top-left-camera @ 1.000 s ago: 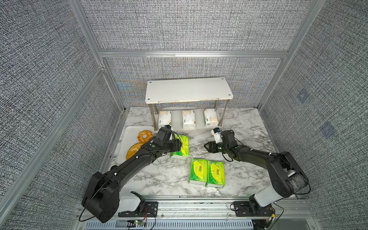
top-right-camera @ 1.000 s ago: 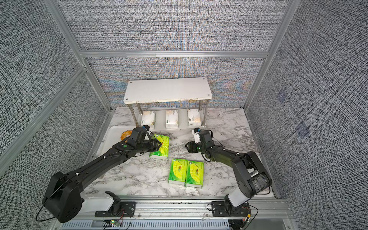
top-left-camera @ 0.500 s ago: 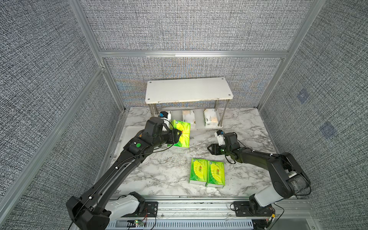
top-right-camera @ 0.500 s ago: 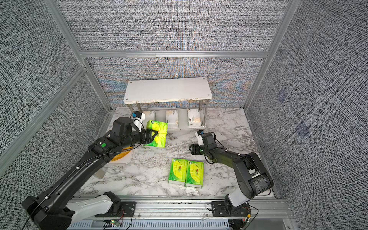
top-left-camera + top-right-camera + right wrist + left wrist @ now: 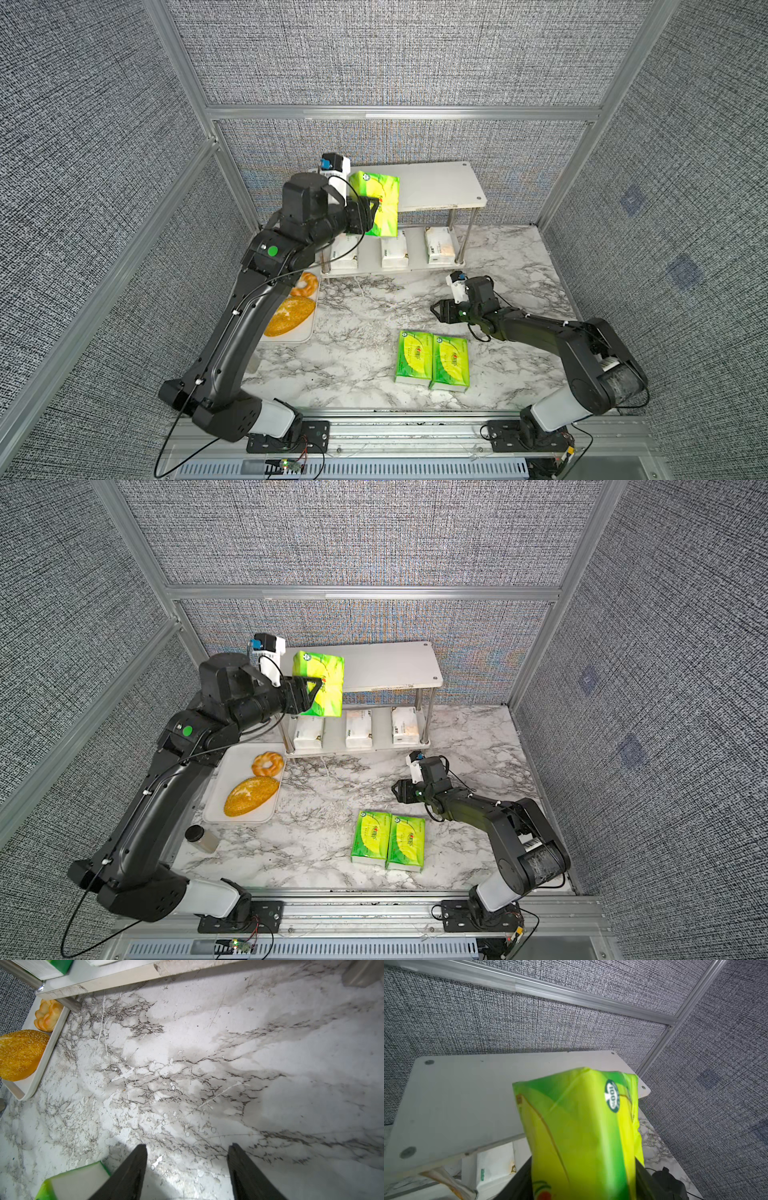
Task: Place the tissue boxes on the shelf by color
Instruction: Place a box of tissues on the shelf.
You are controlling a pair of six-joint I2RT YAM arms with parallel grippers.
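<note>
Marble tabletop: left gripper, clamping green tissue pack, has risen to shelf top board, upper centre; seemingly not landed; right gripper open, empty.

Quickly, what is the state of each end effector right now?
Left end effector: closed on a green tissue box.
Right end effector: open, holding nothing.

Robot lab cell, folks — grey woven wall panels, aluminium framing, marble-look tabletop, left arm and right arm bolted to a front rail

green tissue box aloft near shelf
</note>
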